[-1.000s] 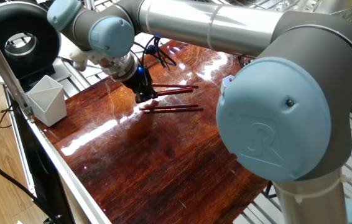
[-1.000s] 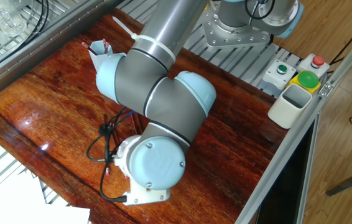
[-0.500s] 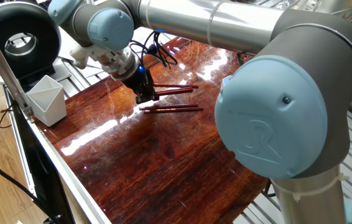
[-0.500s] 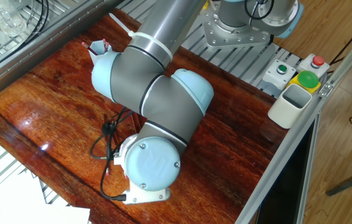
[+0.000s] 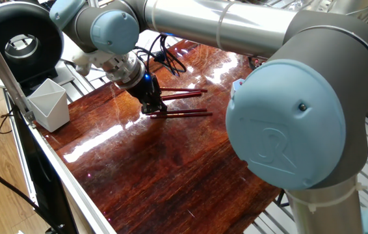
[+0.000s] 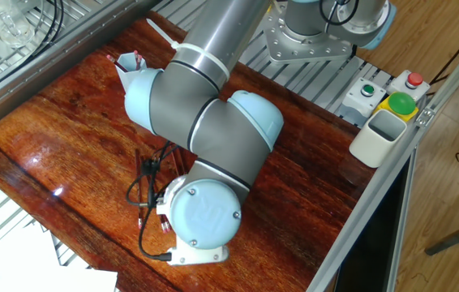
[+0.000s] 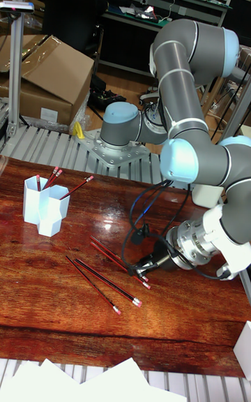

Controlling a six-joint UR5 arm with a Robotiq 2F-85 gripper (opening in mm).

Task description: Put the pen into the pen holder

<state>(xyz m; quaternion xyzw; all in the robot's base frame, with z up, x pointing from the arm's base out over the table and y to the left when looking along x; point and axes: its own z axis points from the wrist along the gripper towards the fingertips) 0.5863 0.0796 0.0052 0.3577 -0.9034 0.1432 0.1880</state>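
Several thin red pens lie on the wooden table (image 5: 171, 169); in the tall fixed view they lie slantwise in two pairs. The nearer pen (image 5: 185, 114) and a farther pen (image 5: 184, 94) lie almost parallel. My gripper (image 5: 153, 108) is down at the left end of the nearer pen, its dark fingers open on either side of it; it also shows low over the pen ends (image 7: 143, 266). The light blue pen holder (image 7: 43, 208) stands at the far left, apart from the gripper, with a few red pens in it (image 6: 129, 66). In the other fixed view the arm hides the gripper.
A pale grey angular cup (image 5: 49, 104) stands at the table's edge, near a box of buttons (image 6: 392, 93). A black cable (image 7: 143, 217) loops over the table beside the gripper. The arm's big joints (image 5: 301, 123) block much of the table. White paper (image 7: 104, 377) lies at the front.
The gripper has shifted from between the two pens onto the left end of the nearer pen. The pens and the holder have not moved.
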